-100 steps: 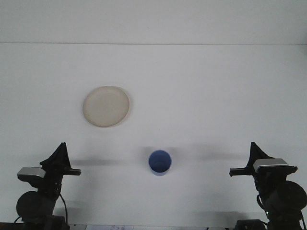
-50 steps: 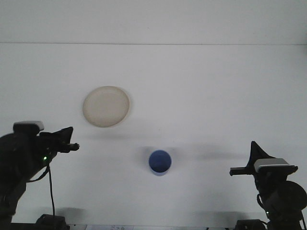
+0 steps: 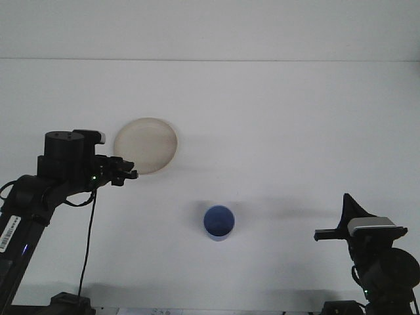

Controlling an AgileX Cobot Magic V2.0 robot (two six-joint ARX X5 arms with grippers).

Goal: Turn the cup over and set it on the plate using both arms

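Observation:
A blue cup (image 3: 218, 222) stands on the white table near the front centre, its round top facing the camera. A cream plate (image 3: 146, 145) lies flat at the left middle. My left gripper (image 3: 130, 173) is raised and reaches to the right, its tip over the plate's lower left edge, up and left of the cup. My right gripper (image 3: 317, 235) rests low at the front right, pointing to the back, well apart from the cup. Neither gripper holds anything that I can see.
The white table (image 3: 295, 131) runs back to a pale wall. A black cable (image 3: 85, 243) hangs from the left arm at the front left.
The left arm has risen from its low rest pose and swung up and to the right, toward the plate. The right arm, the cup and the plate have not moved.

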